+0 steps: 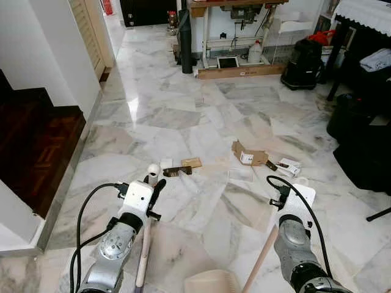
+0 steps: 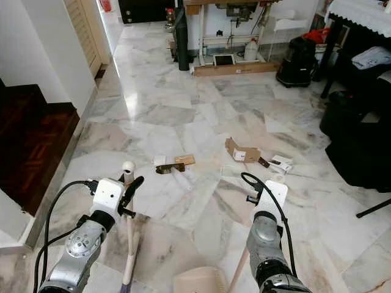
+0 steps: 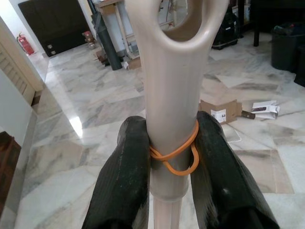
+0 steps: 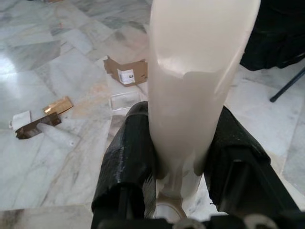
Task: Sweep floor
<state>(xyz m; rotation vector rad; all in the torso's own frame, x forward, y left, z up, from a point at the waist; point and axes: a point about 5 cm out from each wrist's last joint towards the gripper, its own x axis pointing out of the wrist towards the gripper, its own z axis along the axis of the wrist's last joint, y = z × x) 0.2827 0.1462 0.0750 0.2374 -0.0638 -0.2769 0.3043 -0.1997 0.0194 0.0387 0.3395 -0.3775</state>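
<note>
My left gripper (image 1: pixel 153 188) is shut on the beige top of a broom handle (image 3: pixel 174 71), just below its hanging loop and over an orange rubber band (image 3: pixel 177 160). The wooden shaft (image 1: pixel 145 253) runs down toward the floor. My right gripper (image 1: pixel 282 196) is shut on the cream dustpan handle (image 4: pixel 195 71). The dustpan (image 1: pixel 211 282) rests low between my arms. Litter lies ahead on the marble floor: a torn cardboard box (image 1: pixel 249 154), brown and gold wrappers (image 1: pixel 181 168), a clear plastic piece (image 1: pixel 241 174) and a small white box (image 1: pixel 289 165).
Dark wooden stairs (image 1: pixel 36 146) rise on the left. Black bags and furniture (image 1: pixel 363 146) line the right, with a thin black leg (image 1: pixel 379 213) on the floor. At the back stand a black vacuum cleaner (image 1: pixel 303 64), a work table (image 1: pixel 235 36) and a black post (image 1: pixel 185 43).
</note>
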